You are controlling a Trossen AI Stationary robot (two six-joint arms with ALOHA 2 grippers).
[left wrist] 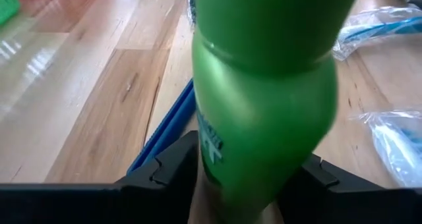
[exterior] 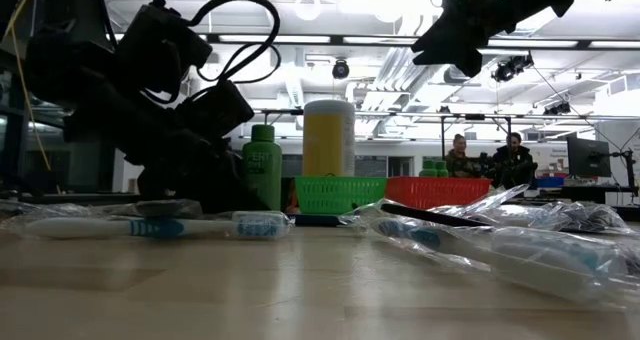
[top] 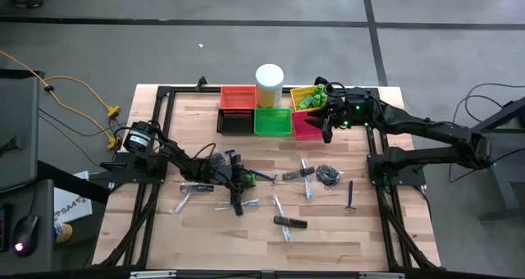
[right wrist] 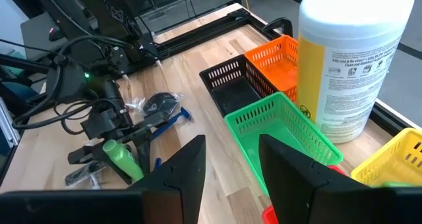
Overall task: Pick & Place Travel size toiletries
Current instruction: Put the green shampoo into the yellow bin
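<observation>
A small green bottle (left wrist: 264, 112) stands upright near the middle of the table, with my left gripper (top: 237, 190) shut on it; it also shows in the low view (exterior: 262, 168) and the right wrist view (right wrist: 122, 159). A blue razor (left wrist: 166, 130) lies on the wood right behind it. Wrapped toothbrushes (top: 307, 180), a dark coiled bundle (top: 329, 175), a black stick (top: 291, 222) and another razor (top: 350, 195) lie scattered on the table. My right gripper (right wrist: 231, 168) hangs open over the baskets at the far right, with nothing between its fingers. My left gripper pinches the green bottle's lower body (left wrist: 217, 158) between its two fingers (left wrist: 173, 171), one on each side. The fingers come from the table's left, slanting slightly down. The bottle stands upright with its cap up; a wrapped toothbrush hides whether its bottom is on the table.
Mesh baskets stand at the far edge: orange (top: 237, 97), black (top: 235, 123), green (top: 272, 121), pink (top: 308, 127) and yellow (top: 303, 92), which holds green bottles (top: 310, 101). A tall white cylinder (top: 270, 84) stands among them. People sit far behind the table (exterior: 490, 160).
</observation>
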